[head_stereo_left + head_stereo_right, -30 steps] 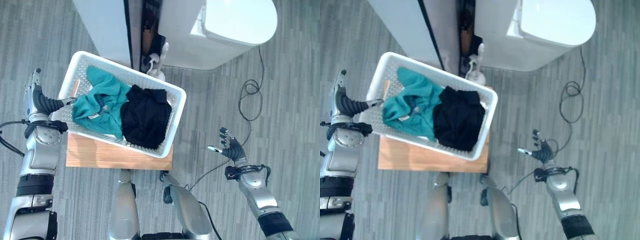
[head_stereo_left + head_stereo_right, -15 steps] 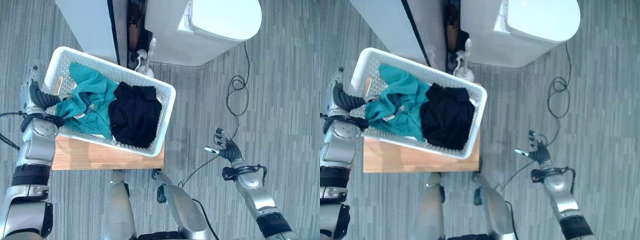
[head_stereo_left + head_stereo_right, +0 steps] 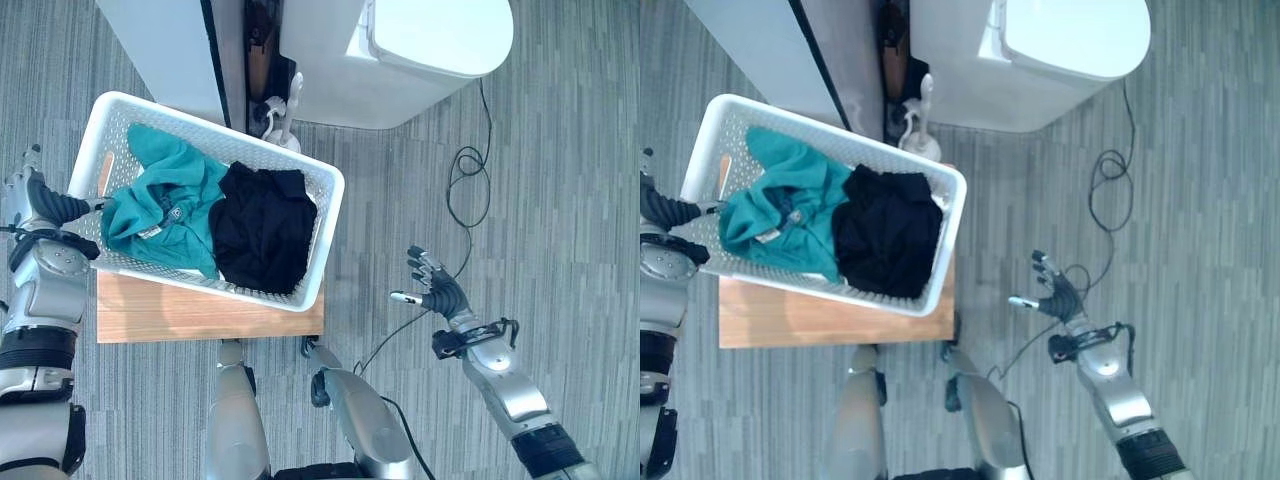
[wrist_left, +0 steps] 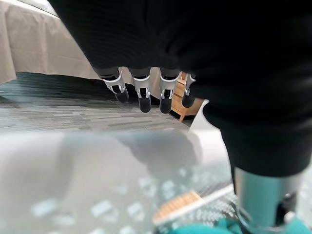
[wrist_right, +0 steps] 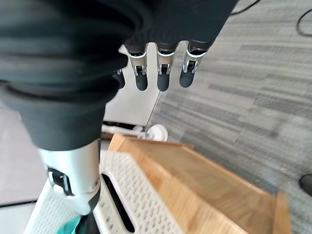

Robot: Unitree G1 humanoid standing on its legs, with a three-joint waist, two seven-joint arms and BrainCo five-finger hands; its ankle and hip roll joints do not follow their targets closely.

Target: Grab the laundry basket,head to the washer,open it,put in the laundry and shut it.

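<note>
Two garments fill our basket (image 3: 325, 215) on the tabletop (image 3: 200, 315); our left hand (image 3: 45, 205) touches its end, right hand (image 3: 432, 290) hangs apart, both relaxed.

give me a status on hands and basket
Left robot hand open at laundry basket end, right robot hand open, clear. Basket on wooden stand. Toilet lid shut.

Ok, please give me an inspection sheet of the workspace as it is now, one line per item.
Surface: low wooden table on grey carpet.
Job's things: white laundry basket on the table, holding a teal garment and a black garment.
Clutter: white toilet brush by the toilet.
Hands: left hand at the basket's end, fingers straight; right hand open over the floor, apart from the basket.
Cables: black cable from the toilet.
Surroundings: white cabinet; white toilet, lid shut.
</note>
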